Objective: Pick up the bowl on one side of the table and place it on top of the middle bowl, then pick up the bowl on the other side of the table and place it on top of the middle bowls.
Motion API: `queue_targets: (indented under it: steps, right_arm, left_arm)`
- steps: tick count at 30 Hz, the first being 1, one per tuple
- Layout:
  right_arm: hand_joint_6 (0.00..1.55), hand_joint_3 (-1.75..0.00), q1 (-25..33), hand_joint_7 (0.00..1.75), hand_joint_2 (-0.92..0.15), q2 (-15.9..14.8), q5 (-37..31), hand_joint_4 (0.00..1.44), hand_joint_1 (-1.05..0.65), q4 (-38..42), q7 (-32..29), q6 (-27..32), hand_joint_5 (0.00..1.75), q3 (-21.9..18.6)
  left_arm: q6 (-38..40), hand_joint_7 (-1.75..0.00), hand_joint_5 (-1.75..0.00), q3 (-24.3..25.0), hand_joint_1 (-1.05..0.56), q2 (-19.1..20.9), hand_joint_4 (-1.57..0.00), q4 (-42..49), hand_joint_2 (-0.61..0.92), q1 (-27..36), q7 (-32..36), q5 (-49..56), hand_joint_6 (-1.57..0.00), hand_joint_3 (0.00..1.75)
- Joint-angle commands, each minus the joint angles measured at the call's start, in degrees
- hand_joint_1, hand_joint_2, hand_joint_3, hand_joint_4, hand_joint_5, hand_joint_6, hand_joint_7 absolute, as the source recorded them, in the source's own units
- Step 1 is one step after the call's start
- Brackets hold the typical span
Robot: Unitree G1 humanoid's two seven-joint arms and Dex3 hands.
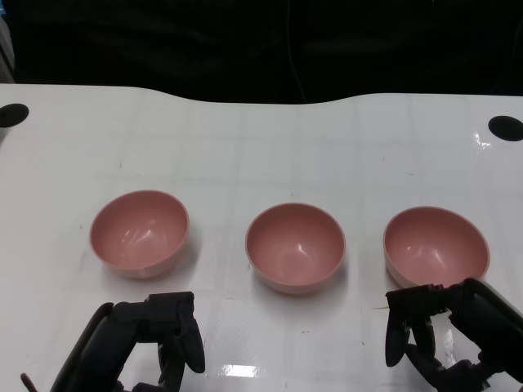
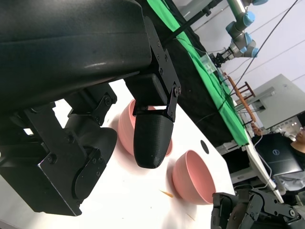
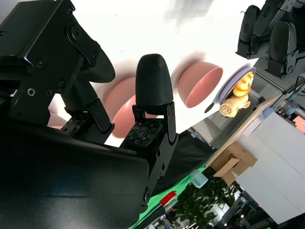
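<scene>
Sitting in a row on the white surface (image 1: pixel 261 147), three pink bowls are looking light, rigid, glossy; the right bowl (image 1: pixel 435 242) wants gripping at its rim. Both the left hand (image 1: pixel 155 335) and the right hand (image 1: pixel 433 331) are hanging empty, fingers apart.

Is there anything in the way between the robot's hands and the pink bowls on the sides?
Nothing visible. The left hand sits just in front of the left pink round bowl, and the right hand just in front of the right pink round bowl. Only bare white table lies between each side bowl and the middle pink bowl.
</scene>
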Motion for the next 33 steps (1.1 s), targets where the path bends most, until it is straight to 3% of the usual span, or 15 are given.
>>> queue_targets:
  steps: [1, 21, 30, 33]
  right_arm:
    - [0.91, -1.53, 0.4, 1.29, -0.16, -0.9, 0.0, 0.94, 0.14, -0.2, -0.2, 0.0, 1.70, -0.3]
    - [0.90, -1.53, 0.8, 1.30, -0.16, -0.8, 0.1, 0.94, 0.15, -0.9, 0.0, 0.3, 1.70, 0.0]
    - [0.90, -1.54, 0.7, 1.31, -0.17, -0.5, 0.2, 0.93, 0.16, -1.2, -0.2, 0.4, 1.72, 0.0]
    - [0.90, -1.55, 0.8, 1.31, -0.16, -0.4, 0.2, 0.94, 0.16, -1.2, -0.3, 0.2, 1.73, 0.0]
  left_arm:
    - [0.0, -1.47, -1.69, 0.6, 0.12, 0.9, -0.99, 0.1, 0.17, -0.5, 0.8, 0.5, -0.94, 1.71]
    - [-0.5, -1.42, -1.65, 1.2, 0.12, 1.0, -0.97, 0.7, 0.18, -0.5, 0.9, 0.2, -0.92, 1.69]
    - [-0.5, -0.92, -1.42, 2.0, 0.03, 0.0, -0.74, 0.5, 0.29, -0.3, 1.8, -0.3, -0.82, 1.32]
    - [2.8, -0.63, -1.18, 2.3, -0.04, 0.2, -0.61, -3.0, 0.47, 1.0, 2.8, 1.6, -0.68, 0.92]
